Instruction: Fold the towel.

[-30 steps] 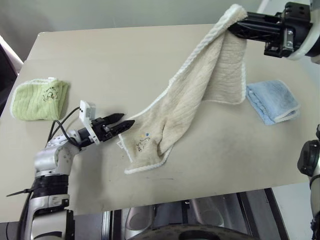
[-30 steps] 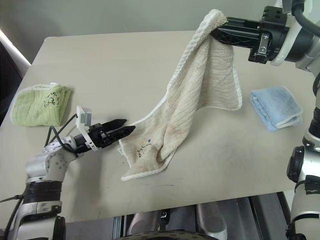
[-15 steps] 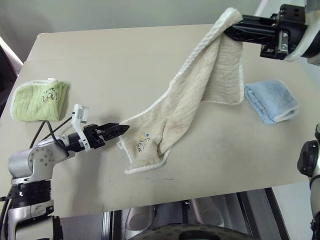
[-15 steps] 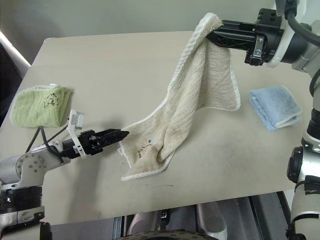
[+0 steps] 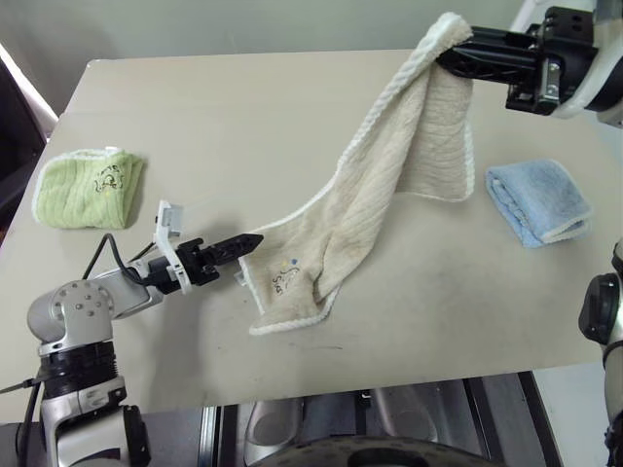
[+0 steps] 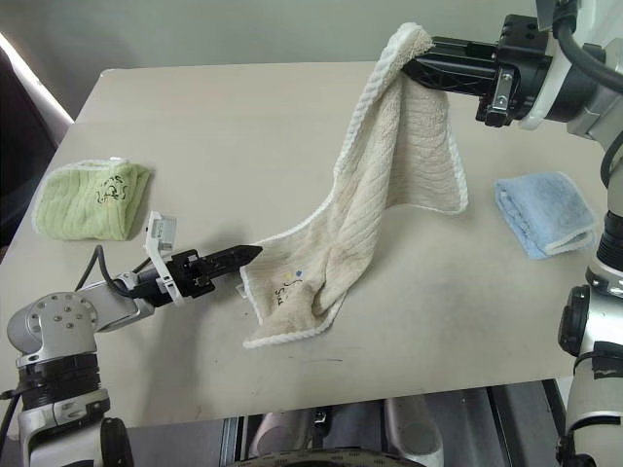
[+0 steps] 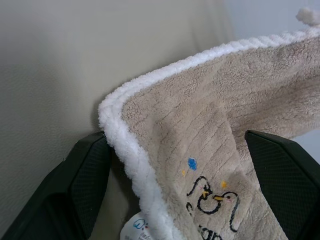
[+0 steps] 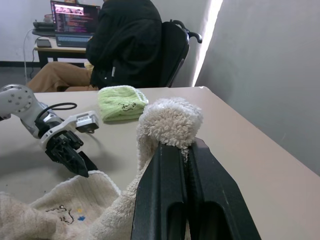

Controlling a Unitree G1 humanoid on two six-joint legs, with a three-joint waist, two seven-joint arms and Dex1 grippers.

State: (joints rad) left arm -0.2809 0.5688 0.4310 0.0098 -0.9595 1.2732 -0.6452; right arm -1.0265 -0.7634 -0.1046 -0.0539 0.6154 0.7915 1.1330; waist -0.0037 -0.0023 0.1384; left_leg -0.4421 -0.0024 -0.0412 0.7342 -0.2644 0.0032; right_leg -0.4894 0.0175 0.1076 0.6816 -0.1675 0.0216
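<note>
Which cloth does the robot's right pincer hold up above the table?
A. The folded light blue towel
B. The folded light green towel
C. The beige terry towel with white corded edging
C: the right pincer is shut on a corner of the beige terry towel with white corded edging, which drapes down to the table.

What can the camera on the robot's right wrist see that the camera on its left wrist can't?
The right wrist view alone takes in a person seated in a chair at a desk with a laptop, the folded green towel, and the right gripper shut on a lifted corner of the beige towel. The left wrist view alone gives a close look at the towel's white corded edge and its small bird emblem, with the left gripper open on either side of that corner. Both show the beige towel and the table.
</note>
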